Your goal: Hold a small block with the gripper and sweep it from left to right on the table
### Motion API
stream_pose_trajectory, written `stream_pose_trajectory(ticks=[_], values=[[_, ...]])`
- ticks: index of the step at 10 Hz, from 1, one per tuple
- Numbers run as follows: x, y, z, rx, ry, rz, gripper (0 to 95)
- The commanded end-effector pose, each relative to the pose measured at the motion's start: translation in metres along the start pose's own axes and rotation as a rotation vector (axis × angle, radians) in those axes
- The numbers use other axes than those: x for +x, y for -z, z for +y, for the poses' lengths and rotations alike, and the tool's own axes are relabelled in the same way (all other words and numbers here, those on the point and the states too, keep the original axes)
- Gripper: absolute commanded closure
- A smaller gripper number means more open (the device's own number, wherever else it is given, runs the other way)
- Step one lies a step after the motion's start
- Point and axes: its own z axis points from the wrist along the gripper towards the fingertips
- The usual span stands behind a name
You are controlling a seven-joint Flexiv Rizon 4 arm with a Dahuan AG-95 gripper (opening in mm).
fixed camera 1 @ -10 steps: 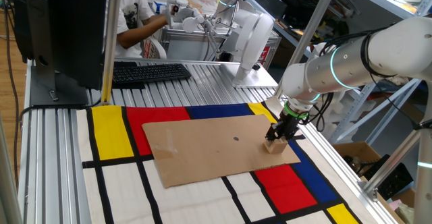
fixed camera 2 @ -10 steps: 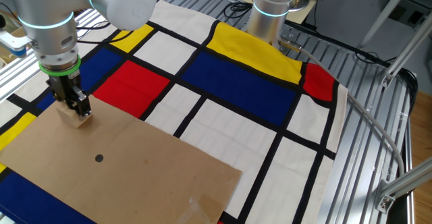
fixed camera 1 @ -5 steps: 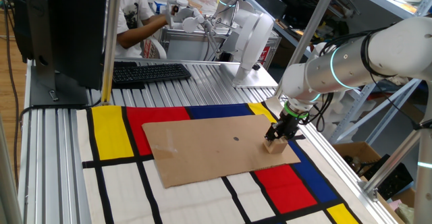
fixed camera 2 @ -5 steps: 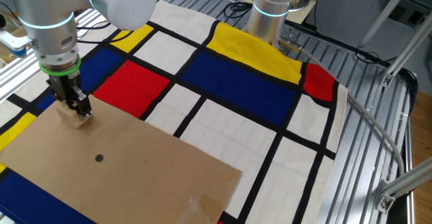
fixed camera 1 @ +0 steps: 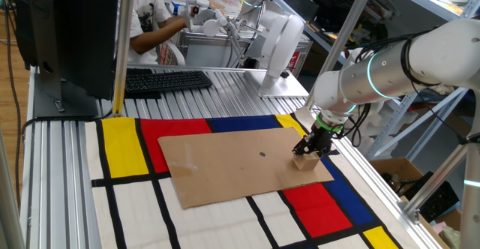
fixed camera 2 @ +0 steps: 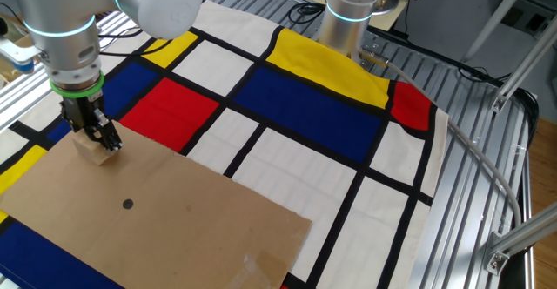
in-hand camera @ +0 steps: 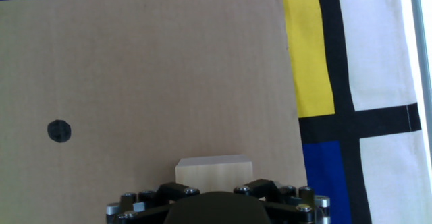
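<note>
From one fixed view my gripper (fixed camera 1: 313, 148) stands spread over the small block (fixed camera 1: 304, 161) on the cardboard sheet (fixed camera 1: 240, 166), from the other the cube sits between my fingers, and my hand view shows it just below me, so I should lift straight up.
</note>
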Motion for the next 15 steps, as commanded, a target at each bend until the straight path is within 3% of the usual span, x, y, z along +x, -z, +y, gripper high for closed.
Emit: stream_pose_trajectory(ticks=[1, 4, 5, 6, 7, 8, 10, 15], values=[[-0.0003, 0.0, -0.0001, -0.002, -0.003, 0.0, 19.0], [-0.0004, 0.0, -0.0002, -0.002, -0.002, 0.003, 19.0], [-0.0004, 0.0, -0.0002, -0.002, -0.001, 0.003, 38.0], [-0.0004, 0.0, -0.0002, -0.002, -0.001, 0.004, 38.0], [-0.0004, 0.0, -0.0002, 0.002, -0.001, 0.004, 57.0], [-0.0004, 0.0, -0.0002, 0.004, -0.001, 0.004, 57.0], [-0.0004, 0.0, -0.0002, 0.003, 0.006, 0.003, 95.0], [-0.0004, 0.0, -0.0002, -0.004, 0.008, 0.004, 95.0]])
